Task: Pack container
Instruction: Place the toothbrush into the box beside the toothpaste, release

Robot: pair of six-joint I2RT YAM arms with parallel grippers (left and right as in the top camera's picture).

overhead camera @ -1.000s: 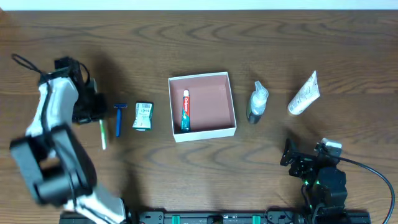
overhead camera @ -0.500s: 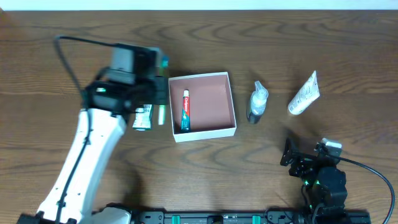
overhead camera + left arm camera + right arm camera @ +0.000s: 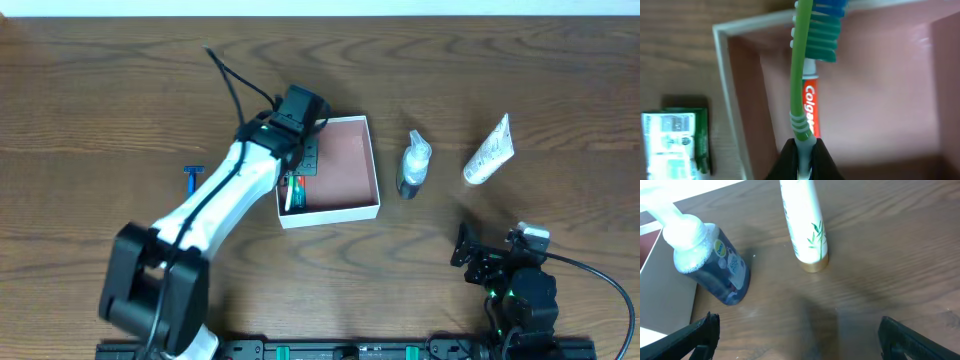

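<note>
A dark brown wooden tabletop (image 3: pixel 120 80) seen from above. The container (image 3: pixel 352 160), a shallow white-walled square box with a pinkish-brown inside, sits at the middle. The left hand (image 3: pixel 300 160) hangs over the container's left side, just inside the left wall. It is clamped shut on the handle of a green toothbrush (image 3: pixel 801 75), whose bristled head points toward the box's wall. A red and white toothpaste tube (image 3: pixel 810 107) lies on the box floor directly beneath the brush. The white left arm slants up from the near left edge to the box. A green packet (image 3: pixel 675 142) lies just outside the left wall. The right hand (image 3: pixel 800 345) rests near the front right edge, well apart from the container, fingers spread wide and holding nothing.
</note>
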